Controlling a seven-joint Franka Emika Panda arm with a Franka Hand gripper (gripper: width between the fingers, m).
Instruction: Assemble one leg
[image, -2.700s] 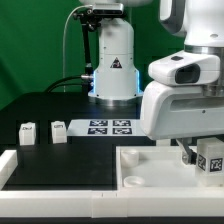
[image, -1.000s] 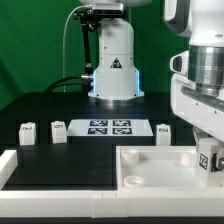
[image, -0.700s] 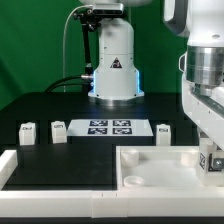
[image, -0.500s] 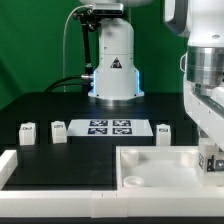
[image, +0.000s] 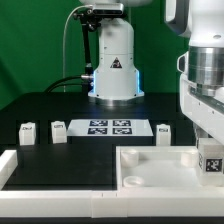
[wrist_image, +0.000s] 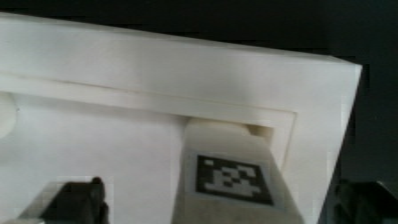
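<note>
One leg (image: 212, 163), a stubby white post with a black-and-white tag, stands at the corner of the large white panel (image: 160, 165) at the exterior view's right. In the wrist view the leg (wrist_image: 231, 175) reaches into the panel's corner (wrist_image: 267, 128). My gripper (image: 212, 148) sits over it. Its dark fingers (wrist_image: 75, 200) stand apart on either side of the leg, with a gap showing on one side, so it is open. Three more legs stand on the black table: two at the left (image: 27, 133) (image: 58, 130) and one right of the middle (image: 163, 130).
The marker board (image: 108, 126) lies flat at the table's middle, in front of the arm's base (image: 113, 65). A white rail (image: 50, 170) runs along the front edge. The panel has a round hole (image: 131, 181) near its front corner.
The gripper has opened a little wider, with the leg still at the panel's corner. In the last half second the leg's tag has come fully into view below the gripper.
</note>
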